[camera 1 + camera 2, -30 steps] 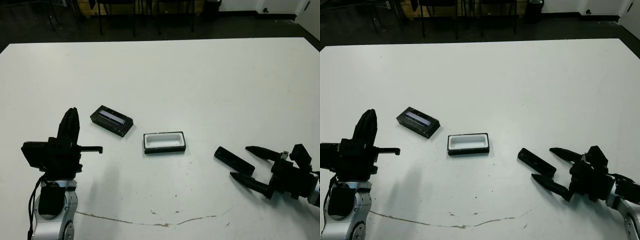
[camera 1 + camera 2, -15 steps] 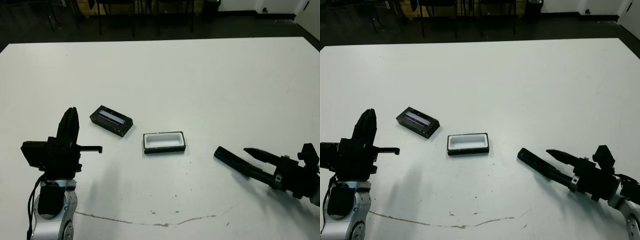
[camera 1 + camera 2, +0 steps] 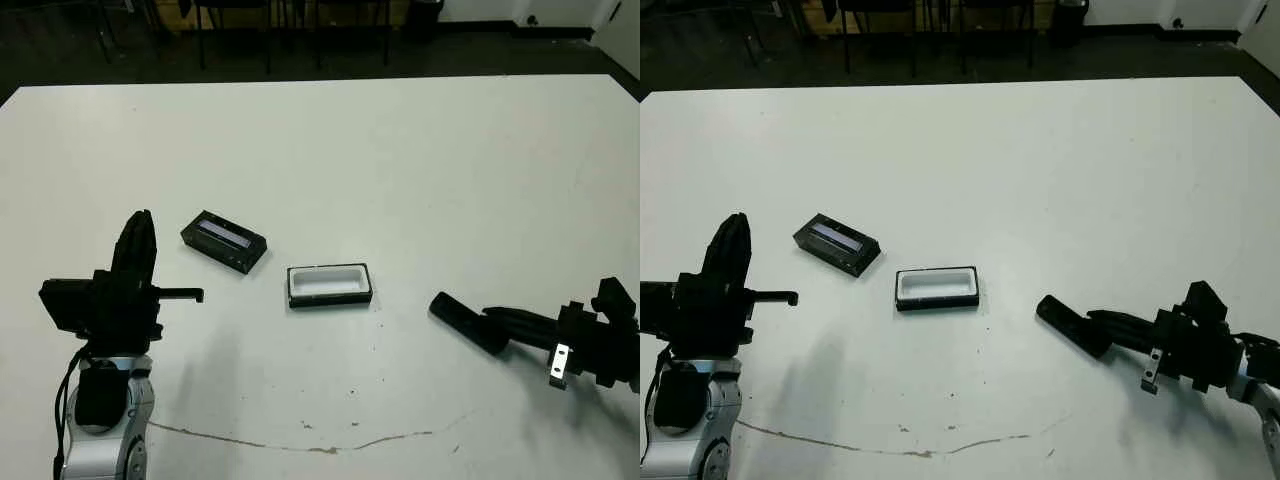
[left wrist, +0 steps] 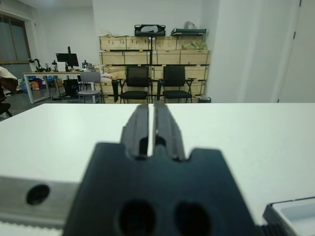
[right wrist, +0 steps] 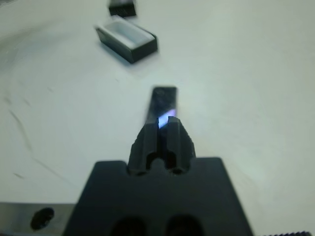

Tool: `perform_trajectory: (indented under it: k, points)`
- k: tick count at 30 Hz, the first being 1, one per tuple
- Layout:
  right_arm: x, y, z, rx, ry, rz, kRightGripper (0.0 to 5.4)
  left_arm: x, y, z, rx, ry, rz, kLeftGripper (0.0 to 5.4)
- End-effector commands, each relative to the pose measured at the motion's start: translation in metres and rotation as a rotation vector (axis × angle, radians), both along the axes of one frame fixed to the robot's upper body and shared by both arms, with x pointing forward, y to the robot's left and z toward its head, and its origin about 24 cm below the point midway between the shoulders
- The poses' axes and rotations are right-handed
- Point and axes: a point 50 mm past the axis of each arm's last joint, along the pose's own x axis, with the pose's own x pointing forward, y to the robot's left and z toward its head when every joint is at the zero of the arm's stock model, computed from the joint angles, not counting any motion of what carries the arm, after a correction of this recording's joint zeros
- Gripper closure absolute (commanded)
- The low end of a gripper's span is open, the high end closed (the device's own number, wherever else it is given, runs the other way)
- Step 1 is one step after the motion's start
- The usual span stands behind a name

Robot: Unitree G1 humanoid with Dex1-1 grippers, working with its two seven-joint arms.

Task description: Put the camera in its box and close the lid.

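We see the camera [image 3: 466, 322] lying flat on the white bench [image 3: 400, 160], right of the box [image 3: 328, 286], well apart from it. The right tool [image 5: 161, 129] has its fingers shut just above the camera's near end. The box sits open, white lining up, mid-bench; the lid [image 3: 224, 241] lies just to its left, apart. The left tool [image 4: 151, 129] hangs raised at the bench's left, fingers pressed together, holding nothing.

The right wrist view was blurred, the right gripper [image 5: 162, 129] covered the camera's [image 5: 164, 100] near end, and the lid [image 5: 121, 7] was cut off beyond the box [image 5: 127, 38].
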Motion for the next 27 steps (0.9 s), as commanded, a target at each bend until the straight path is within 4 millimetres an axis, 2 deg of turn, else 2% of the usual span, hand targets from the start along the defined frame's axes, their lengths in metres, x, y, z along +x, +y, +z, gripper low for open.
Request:
perform_trajectory:
  k: [1,8,15,20,27]
  points:
    - [-0.004,0.004,0.009,0.028,0.009,-0.03,5.39,0.0,0.002,-0.005,0.011,0.036,0.01,5.4]
    - [-0.005,0.005,0.013,0.1,-0.053,-0.151,5.39,0.0,0.001,-0.006,0.004,0.037,0.001,5.4]
    - [-0.008,0.011,0.032,0.165,-0.177,-0.303,5.39,0.0,0.0,-0.008,0.007,0.041,-0.004,5.4]
    - [-0.011,0.013,0.039,0.162,-0.169,-0.351,4.78,0.0,-0.001,-0.008,0.003,0.043,-0.004,5.4]
    - [-0.01,0.018,0.026,0.06,-0.131,-0.269,3.56,0.001,0.0,-0.009,0.007,0.041,0.0,5.4]
